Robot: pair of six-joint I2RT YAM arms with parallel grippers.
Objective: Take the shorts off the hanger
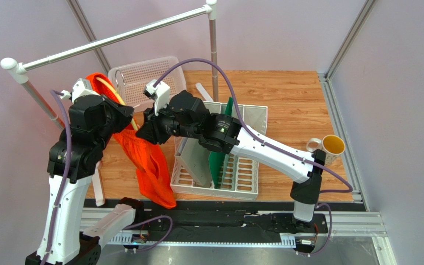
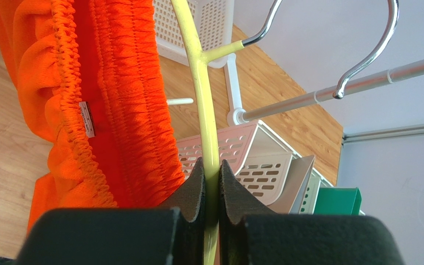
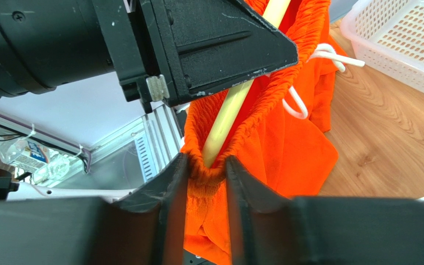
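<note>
The bright orange shorts (image 1: 149, 165) hang from the pale-yellow hanger (image 1: 111, 88) between my two arms, legs trailing down to the table's near edge. My left gripper (image 2: 212, 179) is shut on the hanger's yellow arm (image 2: 204, 110), below its silver hook (image 2: 372, 49). The shorts' waistband (image 2: 109, 94) lies just left of it. My right gripper (image 3: 204, 171) is shut on the gathered waistband (image 3: 206, 179) at the hanger's end (image 3: 225, 118). In the top view the right gripper (image 1: 142, 132) sits against the shorts beside the left gripper (image 1: 124, 113).
A silver rail pole (image 1: 114, 38) on two posts spans the back left. A white mesh basket (image 1: 145, 80) stands behind the shorts. A white file rack (image 1: 220, 165) holds a green folder (image 1: 220, 149). A yellow-lined mug (image 1: 330, 146) sits at the right.
</note>
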